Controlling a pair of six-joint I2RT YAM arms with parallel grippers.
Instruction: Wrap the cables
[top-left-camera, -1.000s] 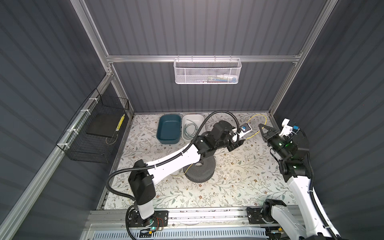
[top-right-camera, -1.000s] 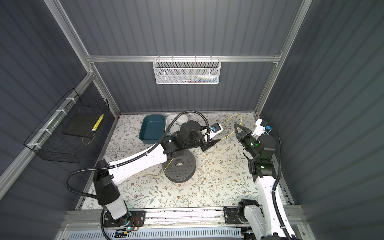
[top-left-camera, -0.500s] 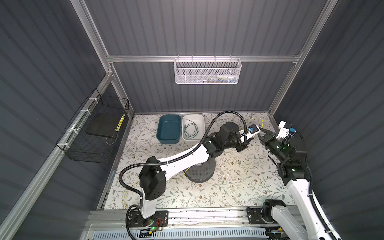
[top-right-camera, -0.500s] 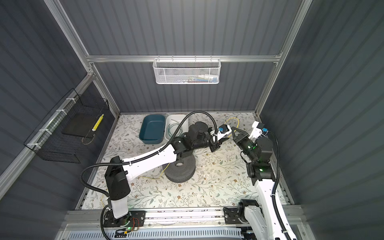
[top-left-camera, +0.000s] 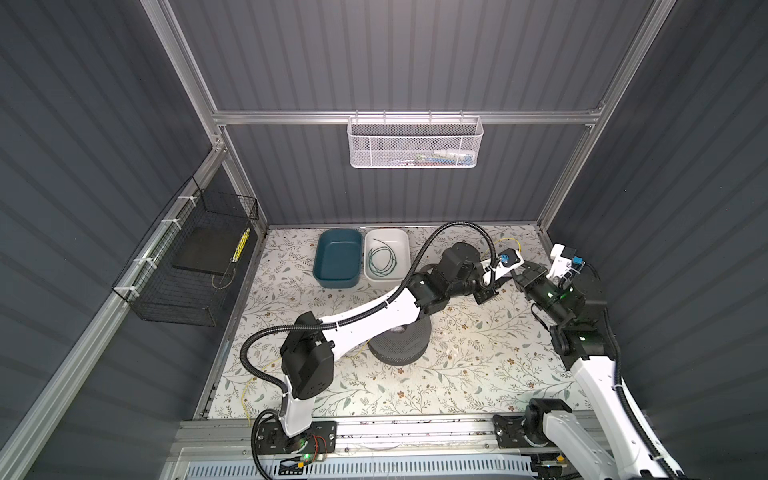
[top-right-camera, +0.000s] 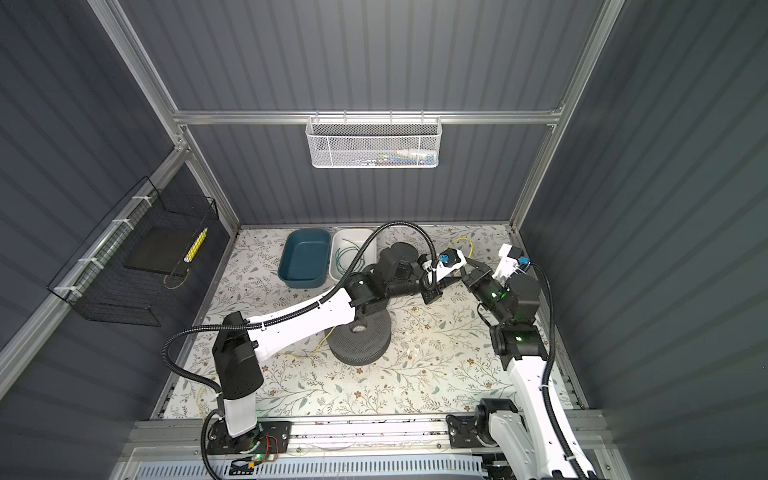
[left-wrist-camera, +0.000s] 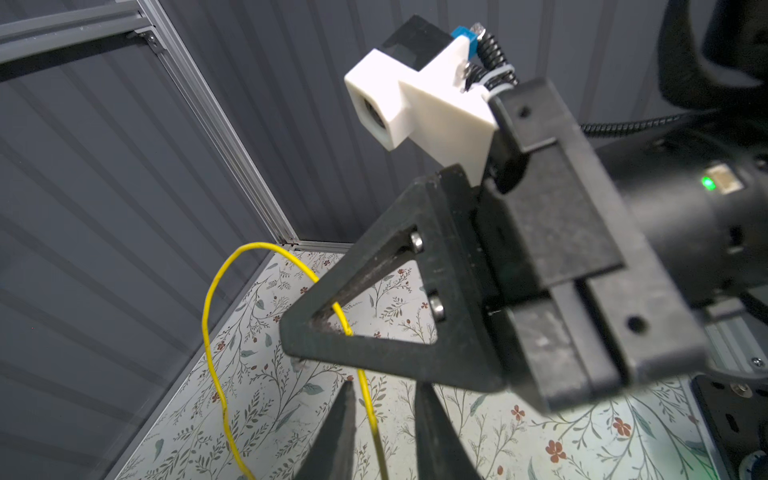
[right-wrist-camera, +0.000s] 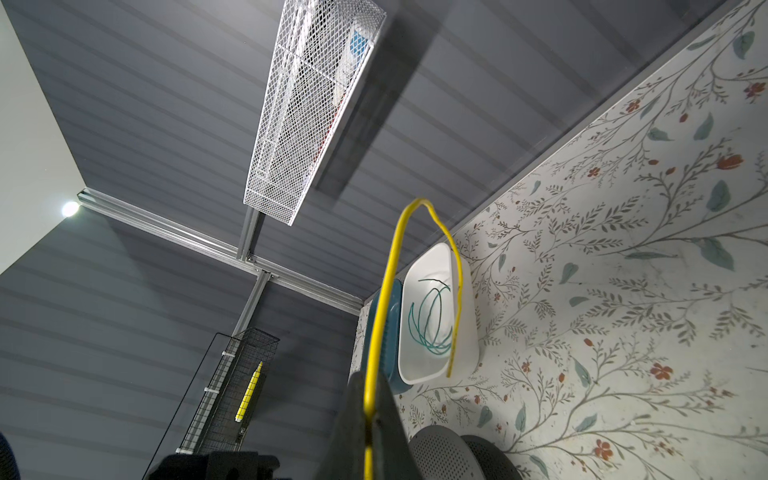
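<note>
the right gripper (right-wrist-camera: 369, 386) is clenched on the thin bright yellow wire (left-wrist-camera: 204, 324), right of centre in both top views, likely anchoring it while the left gripper (left-wrist-camera: 384, 390), jaws slightly parted, straddles it to take hold. the thin dark green wire (top-left-camera: 384, 261) lies coiled in the white plastic tub (top-left-camera: 407, 253).

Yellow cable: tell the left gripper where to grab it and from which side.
Grip the straight stretch of the yellow cable beside the shut right gripper; pinned there, it should not flop like the loop. Approach head-on: the open left gripper straddles it.
</note>
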